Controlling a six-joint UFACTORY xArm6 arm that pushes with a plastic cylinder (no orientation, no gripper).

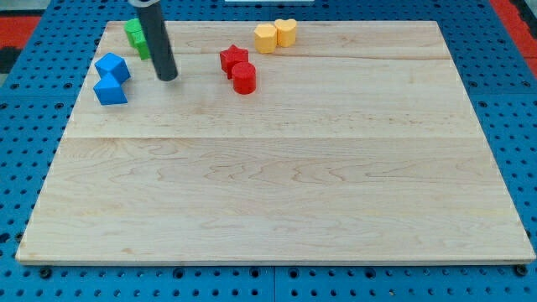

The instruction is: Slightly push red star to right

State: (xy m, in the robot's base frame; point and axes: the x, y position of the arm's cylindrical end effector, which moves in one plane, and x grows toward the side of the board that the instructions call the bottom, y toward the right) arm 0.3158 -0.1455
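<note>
The red star [234, 59] lies near the view's top, left of centre, on the wooden board [277, 184]. A red cylinder [244, 78] touches it just below and to the right. My tip [167, 77] rests on the board to the left of the red star, about eighty pixels away, with bare wood between them. The dark rod rises from the tip toward the view's top left.
Two blue blocks [111, 78] sit at the view's left of my tip. A green block [136, 37] is partly hidden behind the rod. Two yellow blocks [276, 35] lie at the view's top, right of the red star. Blue pegboard surrounds the board.
</note>
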